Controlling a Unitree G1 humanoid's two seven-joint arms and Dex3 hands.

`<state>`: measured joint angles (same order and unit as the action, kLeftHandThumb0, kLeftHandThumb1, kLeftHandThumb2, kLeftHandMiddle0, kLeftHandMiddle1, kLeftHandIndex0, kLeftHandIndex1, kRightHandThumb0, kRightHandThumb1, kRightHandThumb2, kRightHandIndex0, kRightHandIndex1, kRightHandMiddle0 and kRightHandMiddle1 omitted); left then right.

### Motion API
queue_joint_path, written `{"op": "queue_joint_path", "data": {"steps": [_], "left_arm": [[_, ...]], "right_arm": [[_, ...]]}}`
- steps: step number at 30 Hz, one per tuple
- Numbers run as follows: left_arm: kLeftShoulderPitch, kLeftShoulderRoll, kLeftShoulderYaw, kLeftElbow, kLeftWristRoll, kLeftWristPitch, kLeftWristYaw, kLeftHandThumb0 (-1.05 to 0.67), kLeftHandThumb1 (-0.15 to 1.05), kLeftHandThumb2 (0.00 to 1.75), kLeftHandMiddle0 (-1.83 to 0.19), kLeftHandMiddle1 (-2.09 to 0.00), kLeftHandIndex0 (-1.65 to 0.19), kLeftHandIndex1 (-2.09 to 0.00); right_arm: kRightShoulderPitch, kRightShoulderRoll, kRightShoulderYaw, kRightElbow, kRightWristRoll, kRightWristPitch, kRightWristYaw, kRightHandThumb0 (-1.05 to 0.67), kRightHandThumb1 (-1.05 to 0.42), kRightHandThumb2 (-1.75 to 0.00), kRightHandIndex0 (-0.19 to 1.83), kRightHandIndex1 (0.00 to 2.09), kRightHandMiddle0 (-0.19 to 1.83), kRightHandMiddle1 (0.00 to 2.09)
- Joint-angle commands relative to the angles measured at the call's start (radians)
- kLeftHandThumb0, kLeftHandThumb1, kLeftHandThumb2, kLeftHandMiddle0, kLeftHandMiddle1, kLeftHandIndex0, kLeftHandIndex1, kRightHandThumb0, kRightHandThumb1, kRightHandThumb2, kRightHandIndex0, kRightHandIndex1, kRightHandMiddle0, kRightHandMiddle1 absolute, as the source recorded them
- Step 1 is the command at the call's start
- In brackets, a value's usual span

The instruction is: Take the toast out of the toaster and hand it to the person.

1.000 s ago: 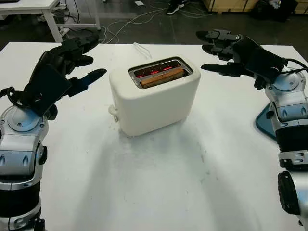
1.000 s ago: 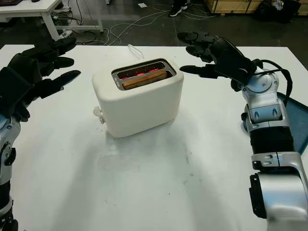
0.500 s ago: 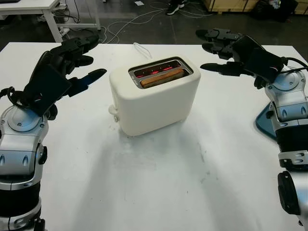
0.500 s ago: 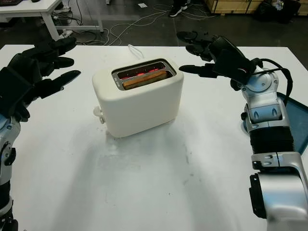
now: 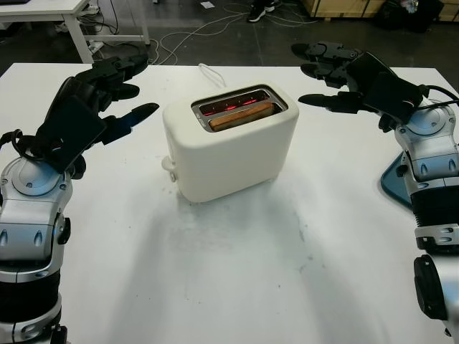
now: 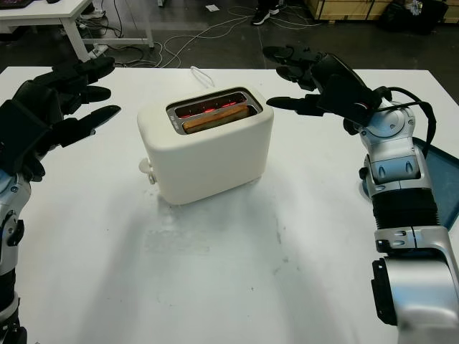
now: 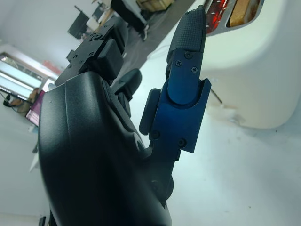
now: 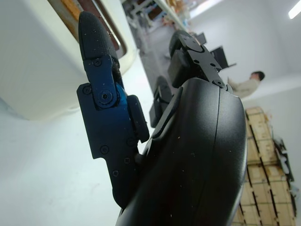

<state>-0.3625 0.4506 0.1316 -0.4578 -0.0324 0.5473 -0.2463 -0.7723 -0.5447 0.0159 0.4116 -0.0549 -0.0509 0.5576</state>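
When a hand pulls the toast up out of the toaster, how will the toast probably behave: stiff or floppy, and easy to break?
The toast is browned and stands straight in its slot, so it is probably stiff, light and crumbly under a hard pinch. The red glow beside it suggests it is hot. The toaster looks broad and squat, so it should hardly tip.

Toast (image 5: pixel 241 115) mostly inside toaster (image 5: pixel 229 154)

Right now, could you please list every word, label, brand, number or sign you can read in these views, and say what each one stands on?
There is no readable text.
The toaster: plain white shell, no brand or label.
The toast and the white table: no marks.
The left hand and right hand, both open beside the toaster: black shells with screws, no lettering.
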Motion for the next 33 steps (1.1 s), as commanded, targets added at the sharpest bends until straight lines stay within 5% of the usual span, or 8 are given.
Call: {"op": "queue_joint_path", "data": {"steps": [1, 23, 33], "left_arm": [[-0.017, 0.017, -0.003, -0.003, 0.009, -0.001, -0.006, -0.71, 0.92, 0.11, -0.04, -0.94, -0.45, -0.05], [-0.014, 0.010, 0.002, -0.001, 0.001, 0.000, -0.003, -0.71, 0.92, 0.10, -0.03, -0.93, -0.44, -0.06], [-0.009, 0.008, 0.000, -0.004, 0.005, 0.000, 0.001, -0.71, 0.92, 0.11, -0.04, -0.93, -0.45, -0.07]], "right_arm": [[-0.006, 0.005, 0.001, 0.013, -0.002, -0.032, -0.008, -0.71, -0.92, -0.10, 0.31, 0.02, 0.32, 0.01], [-0.008, 0.011, -0.002, 0.019, 0.009, 0.013, 0.003, -0.74, -0.92, -0.09, 0.27, 0.00, 0.30, 0.00], [-0.090, 0.009, 0.011, 0.091, -0.048, -0.217, -0.052, -0.57, -0.72, -0.01, 0.48, 0.12, 0.48, 0.09]]}}
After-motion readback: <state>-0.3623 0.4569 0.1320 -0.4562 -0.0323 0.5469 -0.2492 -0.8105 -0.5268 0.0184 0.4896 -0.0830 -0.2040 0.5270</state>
